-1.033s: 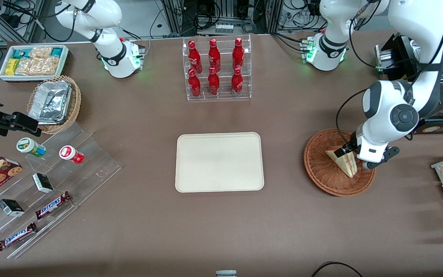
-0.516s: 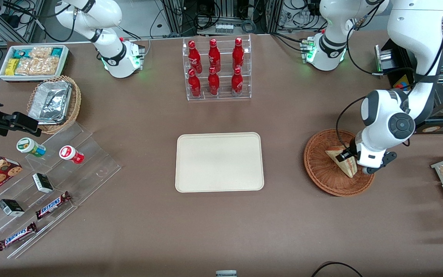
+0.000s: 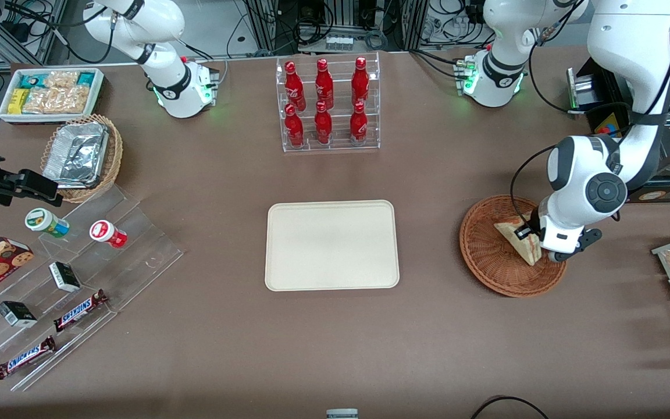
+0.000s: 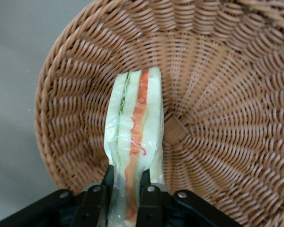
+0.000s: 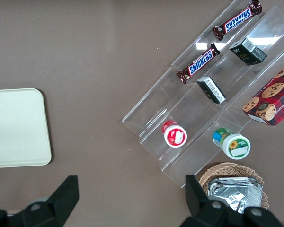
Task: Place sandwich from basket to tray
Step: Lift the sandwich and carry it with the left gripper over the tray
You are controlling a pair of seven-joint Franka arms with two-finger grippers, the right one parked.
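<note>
A wrapped triangular sandwich [image 4: 135,142], its pale bread showing a green layer and an orange-red layer along the cut edge, sits in the reddish-brown wicker basket [image 3: 489,256] with its wide end pinched between the two black fingers [image 4: 149,198] of the gripper [image 4: 125,191], which is closed snugly on both bread faces. In the front view the sandwich [image 3: 518,240] lies across the basket's middle, reaching toward its 3 o'clock rim, where the white wrist of the working arm hangs over it with the gripper [image 3: 526,231] at the wedge. The cream tray [image 3: 331,245] lies flat on the brown table [image 3: 335,349], at about 9 o'clock from the basket and well apart from it. A clear rack of red bottles [image 3: 326,105] stands at the tray's 12 o'clock, farther from the front camera. Toward the parked arm's end of the table are clear stepped shelves [image 3: 73,279] with chocolate bars, small boxes and two cups, a tan basket holding foil containers [image 3: 79,154], and a white bin of snack packets [image 3: 50,93]. Cables and equipment racks line the edge of the room past the arm bases.
</note>
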